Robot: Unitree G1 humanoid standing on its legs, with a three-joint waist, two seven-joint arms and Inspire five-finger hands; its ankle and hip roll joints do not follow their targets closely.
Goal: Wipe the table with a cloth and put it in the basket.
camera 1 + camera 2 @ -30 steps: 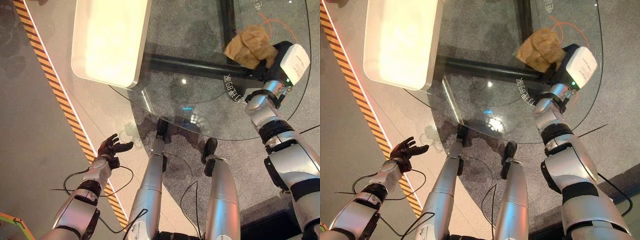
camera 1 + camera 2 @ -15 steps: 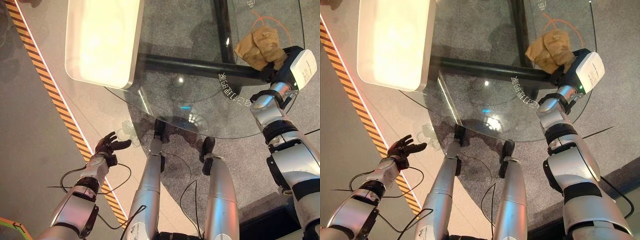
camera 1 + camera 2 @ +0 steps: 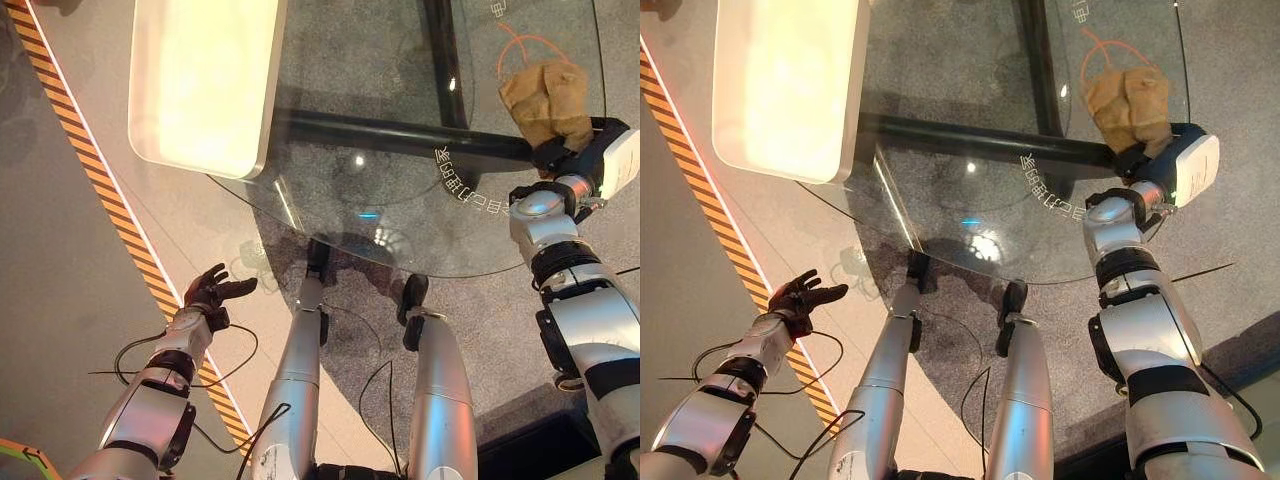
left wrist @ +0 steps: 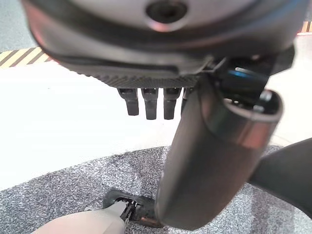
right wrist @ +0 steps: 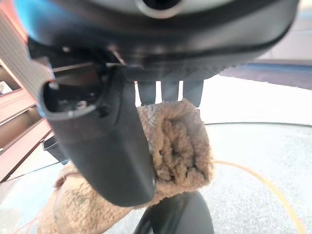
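**Cloth on the glass table**

The right hand (image 3: 560,152) clutches a tan cloth (image 3: 546,100) on the round glass table (image 3: 400,200) at two o'clock. The left hand (image 3: 212,292), fingers spread loosely, hangs at eight o'clock. A white basket (image 3: 200,80) sits at eleven.

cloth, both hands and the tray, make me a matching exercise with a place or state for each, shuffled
Things:
1. cloth
2. left hand
3. right hand
4. tray

Places or states:
A. open above the floor, beside the striped line
B. white, on the table's left side
C. tan, bunched on the glass table
D. shut on the cloth

Pairs: 1-C, 2-A, 3-D, 4-B
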